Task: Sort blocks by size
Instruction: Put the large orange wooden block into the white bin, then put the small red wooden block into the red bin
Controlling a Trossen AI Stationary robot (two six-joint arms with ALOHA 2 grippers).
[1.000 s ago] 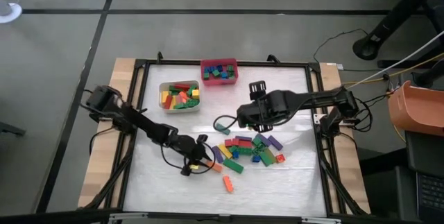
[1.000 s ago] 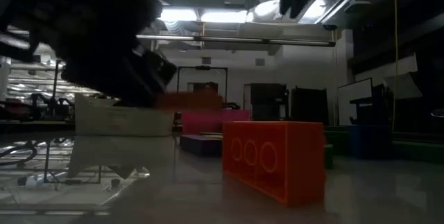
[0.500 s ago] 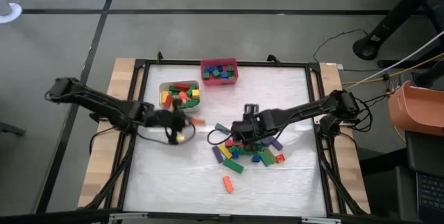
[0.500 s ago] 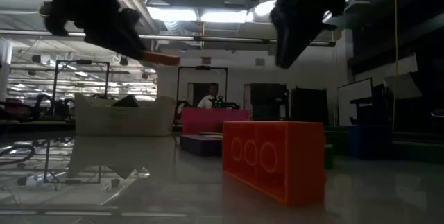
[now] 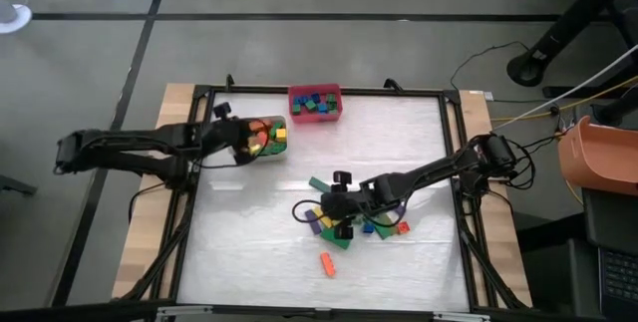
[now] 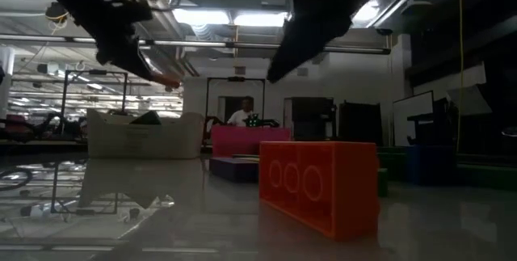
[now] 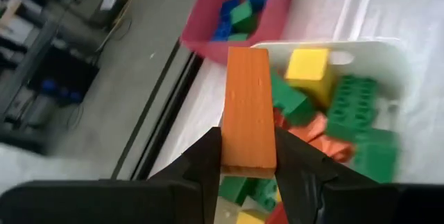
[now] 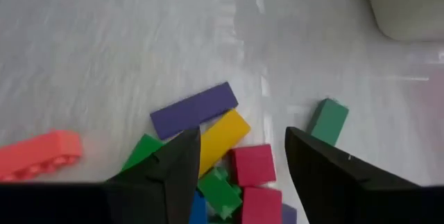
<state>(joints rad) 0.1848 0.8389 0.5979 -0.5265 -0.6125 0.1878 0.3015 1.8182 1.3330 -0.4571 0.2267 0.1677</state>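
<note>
My left gripper (image 7: 248, 160) is over the white bin (image 5: 235, 126) at the far left, shut on a long orange block (image 7: 248, 106). The bin holds several long blocks, and several short ones lie in the red bin (image 5: 315, 115) beside it. Mid-table, a pile of loose blocks (image 5: 377, 220) lies flat. My right gripper (image 8: 239, 165) hangs open just over the pile's left part. A yellow block (image 8: 223, 136) and a red one (image 8: 251, 163) show between its fingers, untouched. A single orange block (image 5: 326, 264) lies nearer the front edge. My left gripper pinches the orange block's two long sides near its rear end (image 7: 248, 156) between both fingers. The fingers (image 7: 207, 156) slant down from the table's left, and the block sticks out forward along them. It is clear of everything, above the white bin's blocks.
The black frame (image 5: 451, 153) rims the white mat. Bare mat lies left of the pile and along the front. In the low view the lone orange block (image 6: 319, 184) stands large in front, with the bins (image 6: 145, 136) behind it. A person shows in the room beyond.
My left gripper has lifted the long orange block off the mat near the front and carried it up and toward the far left, to above the white bin, tipping from steeply down toward level. My right gripper has sunk toward the pile and the near edge, still open.
</note>
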